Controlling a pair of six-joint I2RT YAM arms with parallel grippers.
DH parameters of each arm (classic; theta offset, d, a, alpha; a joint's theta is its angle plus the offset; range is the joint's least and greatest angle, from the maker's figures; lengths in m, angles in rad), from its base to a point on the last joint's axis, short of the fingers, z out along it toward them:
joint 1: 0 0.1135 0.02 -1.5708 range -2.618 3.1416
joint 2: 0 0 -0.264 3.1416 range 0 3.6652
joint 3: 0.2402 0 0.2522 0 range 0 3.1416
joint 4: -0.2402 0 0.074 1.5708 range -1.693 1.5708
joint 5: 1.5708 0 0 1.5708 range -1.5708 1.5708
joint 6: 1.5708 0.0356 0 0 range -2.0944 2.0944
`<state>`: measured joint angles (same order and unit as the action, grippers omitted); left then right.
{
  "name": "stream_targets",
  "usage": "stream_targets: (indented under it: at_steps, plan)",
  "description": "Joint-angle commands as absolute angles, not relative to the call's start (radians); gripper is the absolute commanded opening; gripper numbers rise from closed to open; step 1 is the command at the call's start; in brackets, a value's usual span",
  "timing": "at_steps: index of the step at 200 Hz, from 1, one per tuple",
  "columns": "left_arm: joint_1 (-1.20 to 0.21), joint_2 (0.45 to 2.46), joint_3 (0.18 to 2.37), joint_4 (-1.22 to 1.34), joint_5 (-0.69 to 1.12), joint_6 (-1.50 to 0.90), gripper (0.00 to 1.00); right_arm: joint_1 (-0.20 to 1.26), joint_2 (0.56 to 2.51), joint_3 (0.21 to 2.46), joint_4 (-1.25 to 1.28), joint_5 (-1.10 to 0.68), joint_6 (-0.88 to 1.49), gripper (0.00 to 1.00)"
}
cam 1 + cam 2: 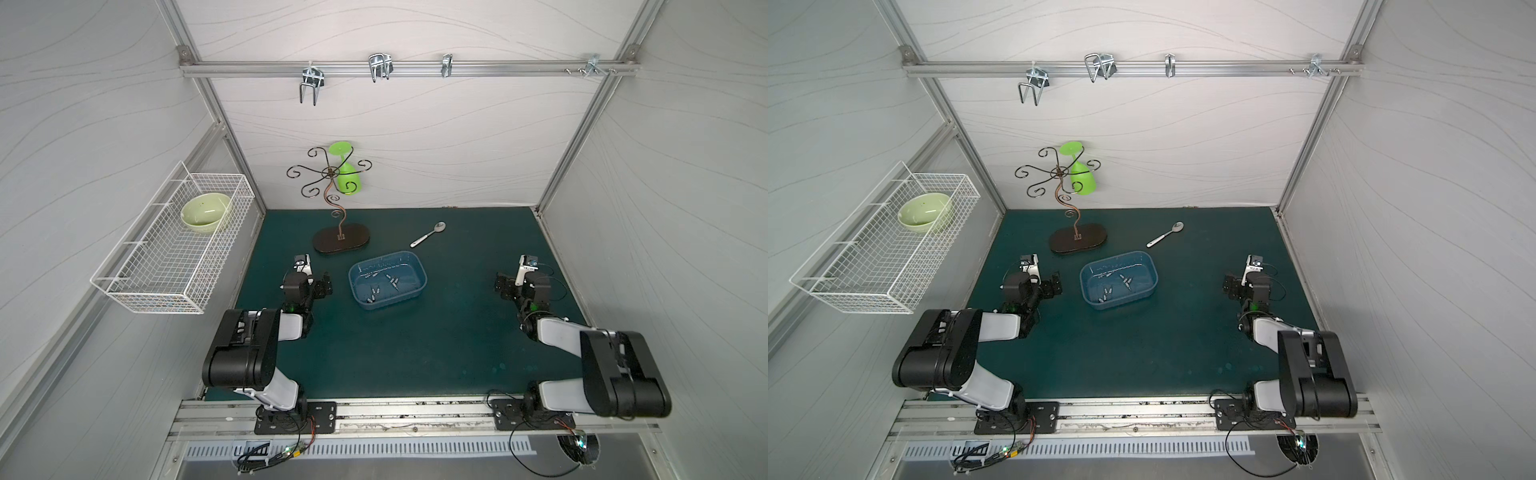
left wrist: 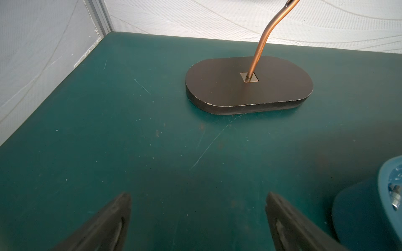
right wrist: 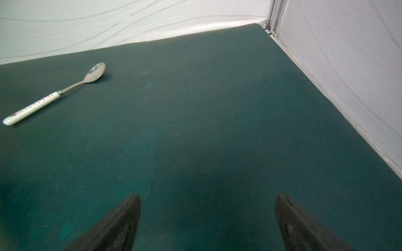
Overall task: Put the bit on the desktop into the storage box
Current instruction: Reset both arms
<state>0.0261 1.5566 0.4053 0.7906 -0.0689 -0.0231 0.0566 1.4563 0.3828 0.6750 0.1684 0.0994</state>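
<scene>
The storage box (image 1: pixel 409 274) (image 1: pixel 1142 272) is a shallow blue tub in the middle of the teal desktop (image 1: pixel 415 353) (image 1: pixel 1142 353). Several small silver bits (image 1: pixel 390 282) (image 1: pixel 1125 281) lie inside it. No bit shows on the bare desktop in any view. My left gripper (image 1: pixel 326 284) (image 1: pixel 1055 284) (image 2: pixel 198 195) stands open just left of the box, low over the surface, and a corner of the box (image 2: pixel 389 184) shows in its wrist view. My right gripper (image 1: pixel 502 286) (image 1: pixel 1230 286) (image 3: pixel 208 196) is open well to the right of the box, holding nothing.
A cup stand with a dark oval base (image 1: pixel 341 243) (image 2: pixel 248 84) stands behind the left gripper, with a green goblet (image 1: pixel 347 178) hanging from it. A white-handled spoon (image 1: pixel 428 235) (image 3: pixel 54 97) lies behind the box. A white wire basket (image 1: pixel 174 249) on the left wall holds a pale green bowl (image 1: pixel 205 212).
</scene>
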Motion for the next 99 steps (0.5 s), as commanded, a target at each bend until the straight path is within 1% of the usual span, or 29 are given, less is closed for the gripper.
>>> stream_targets:
  at_steps: [1,5,15,25,36,99]
  plan:
    - [0.032,1.549,0.425,0.824,-0.058,-0.029,1.0,0.074,1.572,0.387,0.908,0.101,0.041,0.99]
    - [0.032,1.551,0.424,0.826,-0.06,-0.03,1.0,0.082,1.578,0.393,0.905,0.103,0.032,0.99]
    - [0.032,1.549,0.425,0.825,-0.058,-0.03,1.0,0.103,1.552,0.422,0.801,0.114,0.015,0.99]
    - [0.032,1.551,0.425,0.825,-0.059,-0.031,1.0,0.116,1.582,0.435,0.829,0.121,-0.008,0.99]
    - [0.032,1.55,0.424,0.824,-0.058,-0.031,1.0,0.106,1.563,0.444,0.776,0.101,0.003,0.99]
    - [0.032,1.554,0.434,0.812,-0.058,-0.03,1.0,0.104,1.569,0.445,0.783,0.097,0.003,0.99]
